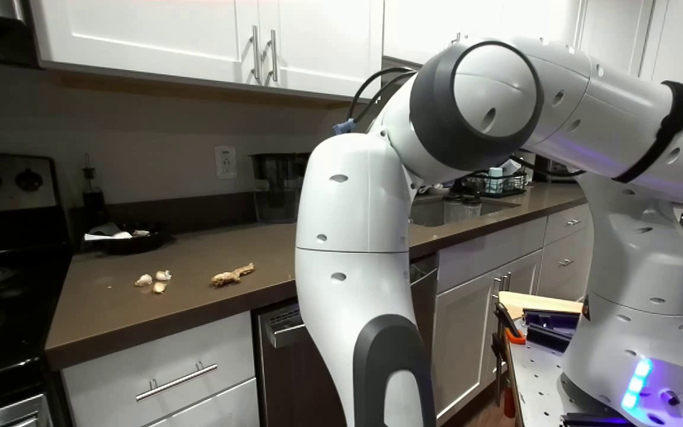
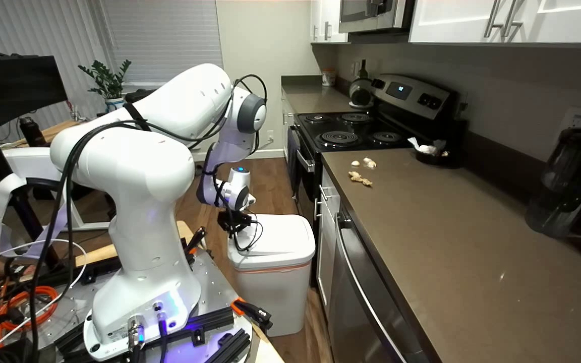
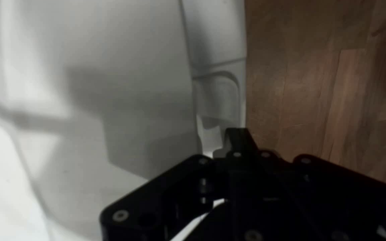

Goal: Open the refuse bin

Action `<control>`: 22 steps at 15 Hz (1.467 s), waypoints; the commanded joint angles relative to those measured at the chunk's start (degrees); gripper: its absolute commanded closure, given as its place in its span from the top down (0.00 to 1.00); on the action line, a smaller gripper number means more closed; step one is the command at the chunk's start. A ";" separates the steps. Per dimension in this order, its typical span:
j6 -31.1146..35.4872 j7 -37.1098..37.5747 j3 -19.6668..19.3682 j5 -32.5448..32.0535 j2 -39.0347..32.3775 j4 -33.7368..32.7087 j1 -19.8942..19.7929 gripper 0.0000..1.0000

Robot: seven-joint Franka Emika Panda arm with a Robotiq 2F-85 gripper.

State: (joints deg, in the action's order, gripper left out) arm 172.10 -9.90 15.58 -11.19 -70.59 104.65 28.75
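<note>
Where a boxy white plastic bin [image 2: 274,285] stands on brown floorboards [image 3: 313,83], brown countertop [image 2: 447,242] runs alongside. At the bin, a black tool [image 3: 237,131] is closed, empty.

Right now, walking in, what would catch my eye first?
Probably the big white robot arm, which fills much of both exterior views. Its black gripper is at the edge of the closed lid of the white bin. On the brown counter lies what looks like ginger and garlic.

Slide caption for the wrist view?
Closed black tool by a rounded recess in the white lidded bin, brown wooden floor alongside.
</note>
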 commanded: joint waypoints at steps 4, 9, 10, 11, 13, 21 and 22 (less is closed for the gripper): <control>-13.77 -1.08 5.96 0.85 7.76 2.71 -7.80 0.00; -21.13 -0.78 7.26 2.00 15.38 3.48 -9.24 0.00; -22.84 -0.67 7.51 2.60 16.92 3.67 -9.46 0.00; -24.75 -0.59 7.93 3.34 18.53 3.95 -9.83 0.00; -28.65 -0.39 8.51 5.08 21.84 4.55 -10.29 0.00; -33.02 0.48 7.25 7.01 35.90 8.29 -9.21 0.00; -33.50 0.46 7.15 7.05 37.64 8.80 -9.25 0.00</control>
State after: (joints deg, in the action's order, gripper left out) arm 139.81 -9.81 23.40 -5.23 -39.20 109.77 19.30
